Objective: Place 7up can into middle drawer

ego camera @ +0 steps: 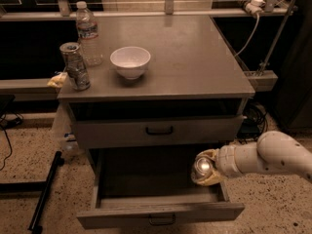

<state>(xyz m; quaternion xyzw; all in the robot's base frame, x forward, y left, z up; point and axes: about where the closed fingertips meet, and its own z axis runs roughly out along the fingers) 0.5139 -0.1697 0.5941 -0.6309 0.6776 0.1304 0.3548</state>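
Reaching in from the right, the gripper [204, 170] has its 2 tan fingers [212, 180] closed around the 7up can [202, 165], whose shiny silver top faces up toward the camera. The white arm [273, 156] runs off to the right behind it. Gripper and can sit over the right side of the middle drawer [161, 211], which is pulled out; whether the can touches the drawer floor cannot be told. The drawer's right wall is just beside the gripper, and its front with a small dark handle [162, 221] lies below and to the left. Above and left of the gripper is the shut upper drawer front [117, 133]. Higher still, on the cabinet top [200, 57], well apart from the gripper and to its upper left, stand a white bowl [130, 61], a taller dark-patterned can [75, 66] and a water bottle [87, 33], the 2 last close together.
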